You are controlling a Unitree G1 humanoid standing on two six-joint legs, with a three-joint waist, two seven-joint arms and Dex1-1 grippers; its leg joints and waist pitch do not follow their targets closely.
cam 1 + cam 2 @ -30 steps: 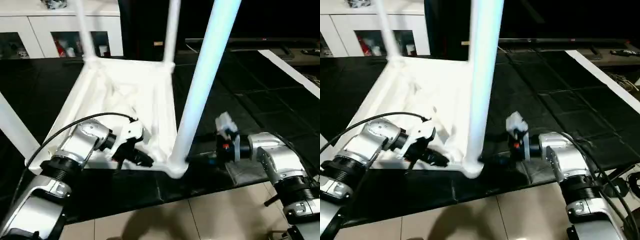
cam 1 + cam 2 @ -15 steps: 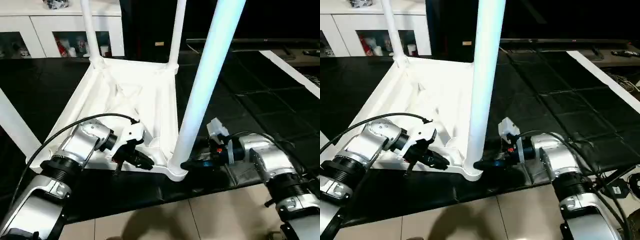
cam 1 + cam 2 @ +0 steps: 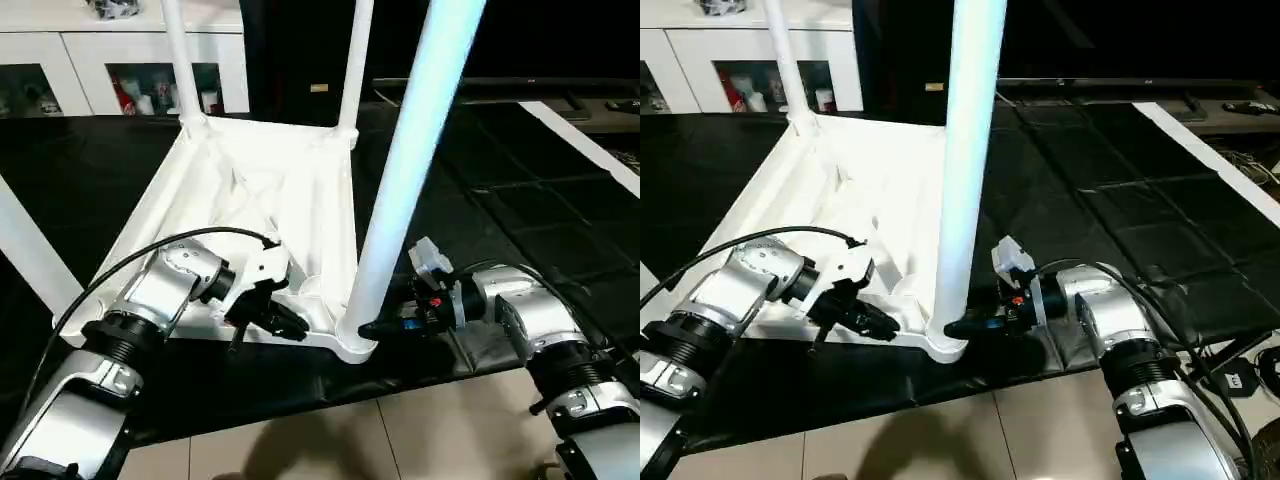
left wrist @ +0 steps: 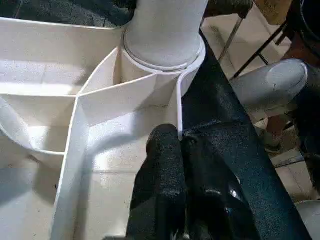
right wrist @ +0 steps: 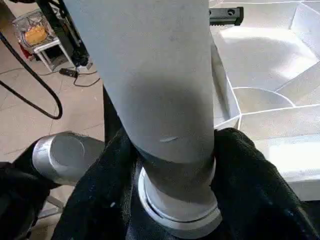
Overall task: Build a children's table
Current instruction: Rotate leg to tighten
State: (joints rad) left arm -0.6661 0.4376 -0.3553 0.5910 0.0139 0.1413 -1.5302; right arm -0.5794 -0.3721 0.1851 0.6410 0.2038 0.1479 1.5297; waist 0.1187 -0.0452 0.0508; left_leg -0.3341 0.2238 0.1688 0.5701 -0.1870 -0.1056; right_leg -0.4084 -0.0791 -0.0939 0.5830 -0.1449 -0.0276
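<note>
A black sheet covers a raised worktop, with a strip of pale floor tile [image 3: 300, 440] nearest the robot. On the sheet an upside-down white table top [image 3: 270, 190] lies with its ribbed underside facing up and legs standing in its corner sockets.

Nearest, the left gripper [image 3: 290, 322] reaches to the table's near rim; in the left wrist view its black fingers [image 4: 165, 170] are pressed together, pinching the thin white rim wall just beside the near corner socket [image 4: 162, 55].

To its right, the right gripper [image 3: 385, 325] is at the foot of the near leg [image 3: 405, 170]. In the right wrist view its fingers [image 5: 107, 180] sit on either side of that leg just above the socket collar, about half open and hugging the leg's width.

Near the front, the table's near rim lies close to the sheet edge, above the tile. Open sheet stretches to the right of the table.

Farther back, two more legs [image 3: 182, 60] rise from the far corners. Behind them stands a white cabinet [image 3: 60, 60] with glass doors.
</note>
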